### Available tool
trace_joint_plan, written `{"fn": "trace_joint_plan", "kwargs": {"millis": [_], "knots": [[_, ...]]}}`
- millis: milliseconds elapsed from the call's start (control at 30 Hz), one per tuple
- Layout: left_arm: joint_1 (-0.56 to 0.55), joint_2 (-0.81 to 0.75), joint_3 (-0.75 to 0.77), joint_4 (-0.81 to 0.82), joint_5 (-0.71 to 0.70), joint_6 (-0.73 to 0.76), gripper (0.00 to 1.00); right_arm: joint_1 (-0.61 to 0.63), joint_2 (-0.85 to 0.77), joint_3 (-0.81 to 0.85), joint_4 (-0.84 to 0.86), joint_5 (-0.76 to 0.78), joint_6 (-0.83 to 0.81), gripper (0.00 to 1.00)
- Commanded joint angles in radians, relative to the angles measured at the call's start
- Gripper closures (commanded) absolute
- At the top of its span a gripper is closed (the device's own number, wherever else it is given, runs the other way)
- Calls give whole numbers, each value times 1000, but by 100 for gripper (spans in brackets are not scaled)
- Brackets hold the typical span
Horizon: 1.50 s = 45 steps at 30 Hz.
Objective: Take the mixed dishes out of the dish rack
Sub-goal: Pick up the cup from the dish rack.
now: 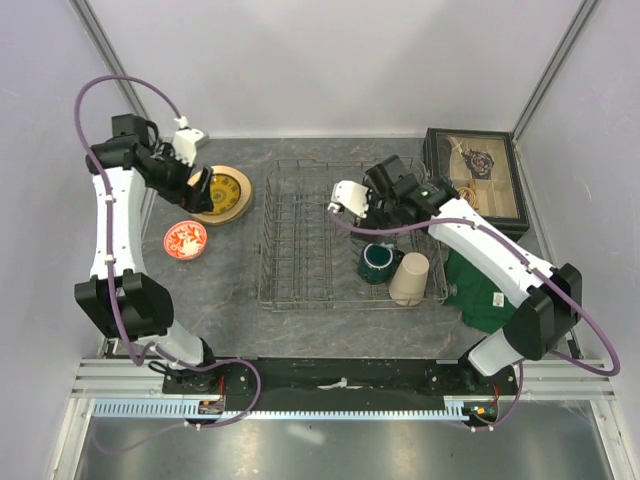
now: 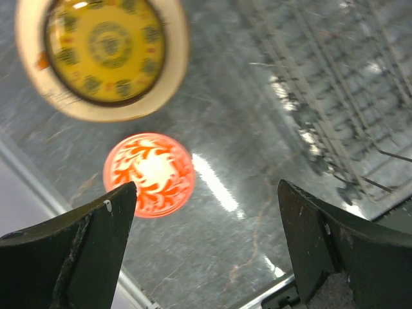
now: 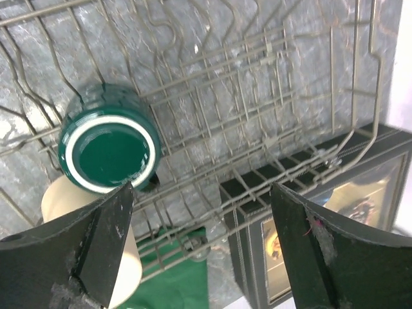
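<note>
Right gripper point(image 3: 201, 193), spread wide and empty (left gripper point(image 2: 206, 193) too), should centre squarely over the dark green mug point(image 3: 109, 151) before dipping into the dish rack point(image 3: 257, 96).

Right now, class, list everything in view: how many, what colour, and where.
dish rack: 1, grey wire, table centre
mug: 1, dark green, inside rack, near right
tumbler: 1, beige, inside rack beside mug
plate: 1, gold-brown patterned, left of rack
bowl: 1, red-and-white, nearer than plate
cloth: 1, green, right of rack
box: 1, dark, glass-lidded, far right
left pincer: 1, black, open, near plate
right pincer: 1, black, open, above rack
</note>
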Motion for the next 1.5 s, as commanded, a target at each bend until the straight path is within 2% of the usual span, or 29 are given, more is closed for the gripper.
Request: {"fn": "trace_joint_plan", "kwargs": {"millis": [0,267,633,900,1467], "knots": [[-77,-79,-50,-9,-5,13,3,-63,-45,60,-103,-101,29,5],[-163,-83,-115,26,-28,-16,3,-136,-146,-18,-196,-160,40,2],[-204,-89,-186,69,-70,-31,3,-178,-240,-135,-266,-258,38,2],[-216,-93,-201,75,-74,-38,3,-185,-258,-195,-282,-279,24,2],[-247,-86,-204,84,-93,-51,3,-228,-212,-291,-210,-287,-36,2]]}}
